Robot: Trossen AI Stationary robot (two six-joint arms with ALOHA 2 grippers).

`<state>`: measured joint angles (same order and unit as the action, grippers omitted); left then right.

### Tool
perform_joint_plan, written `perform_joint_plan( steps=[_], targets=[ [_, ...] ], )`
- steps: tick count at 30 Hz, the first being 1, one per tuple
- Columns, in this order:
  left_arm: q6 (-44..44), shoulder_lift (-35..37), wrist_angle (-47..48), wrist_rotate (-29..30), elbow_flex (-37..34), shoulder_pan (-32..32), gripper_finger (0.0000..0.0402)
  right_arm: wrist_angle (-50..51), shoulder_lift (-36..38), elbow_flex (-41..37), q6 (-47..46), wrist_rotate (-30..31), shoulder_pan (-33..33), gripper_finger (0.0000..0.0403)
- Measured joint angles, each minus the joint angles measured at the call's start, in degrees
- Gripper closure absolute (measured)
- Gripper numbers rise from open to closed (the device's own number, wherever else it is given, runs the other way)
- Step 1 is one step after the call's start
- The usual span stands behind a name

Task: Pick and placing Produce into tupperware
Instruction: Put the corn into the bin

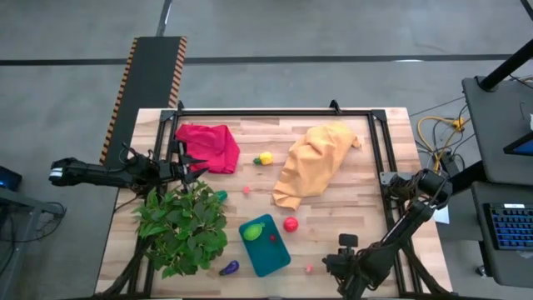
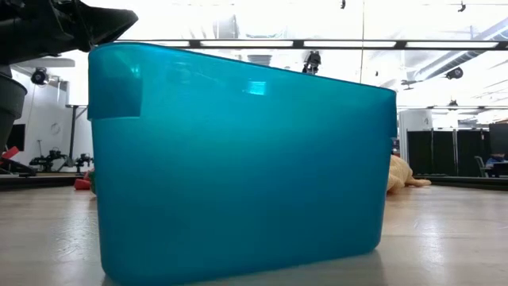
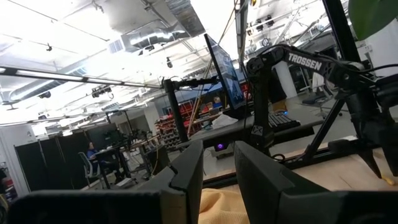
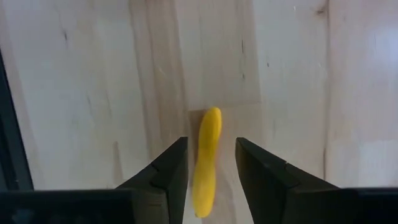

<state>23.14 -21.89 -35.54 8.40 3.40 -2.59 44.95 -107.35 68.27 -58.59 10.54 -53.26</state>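
1. Produce is scattered over the wooden table (image 1: 350, 225): a green piece (image 1: 255, 231) and a small red piece (image 1: 272, 237) already lie inside the tupperware (image 1: 271, 257), which sits near the table's front edge, just right of the leafy plant (image 1: 181, 227).
2. A red ball (image 1: 290, 223) rests just beside the tupperware's right far corner, apart from it.
3. A purple piece (image 1: 229, 267) lies on the table at the tupperware's near left corner, by the plant's leaves.
4. A yellow-and-green piece (image 1: 265, 157) sits farther back, between the red cloth (image 1: 208, 147) and the yellow-orange cloth (image 1: 316, 162).
5. Two tiny pink pieces lie loose: one (image 1: 246, 190) mid-table, one (image 1: 309, 268) to the right of the tupperware near the front edge.
6. The right gripper (image 4: 211, 142) points down at the near right part of the table, fingers parted on either side of a long yellow piece (image 4: 207, 163) that lies on the wood; slim gaps show on both sides, so it is not clenched on it.
7. The left gripper (image 3: 219, 152) hovers at the left side, between the red cloth and the plant, its fingers slightly apart with nothing between them.
8. From table height, the tupperware's wall (image 2: 238, 159) fills most of the view.
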Motion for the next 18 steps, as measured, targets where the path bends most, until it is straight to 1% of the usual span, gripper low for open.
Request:
perform_joint_plan(
  steps=[7,13,18],
  targets=[
    [0.00,-0.07,0.01,0.00,0.00,-0.02,0.0323,-4.21,0.00,-2.31,-0.23,-0.44,-0.57,0.0273],
    [0.00,-0.07,0.01,0.00,0.00,-0.01,0.0323,-4.99,0.17,-3.82,-2.91,-0.35,-0.74,0.0281],
    [0.00,-0.09,0.03,0.00,0.00,0.00,0.0323,-5.82,0.33,-4.58,-2.93,-0.15,-0.89,0.0287]
  ],
)
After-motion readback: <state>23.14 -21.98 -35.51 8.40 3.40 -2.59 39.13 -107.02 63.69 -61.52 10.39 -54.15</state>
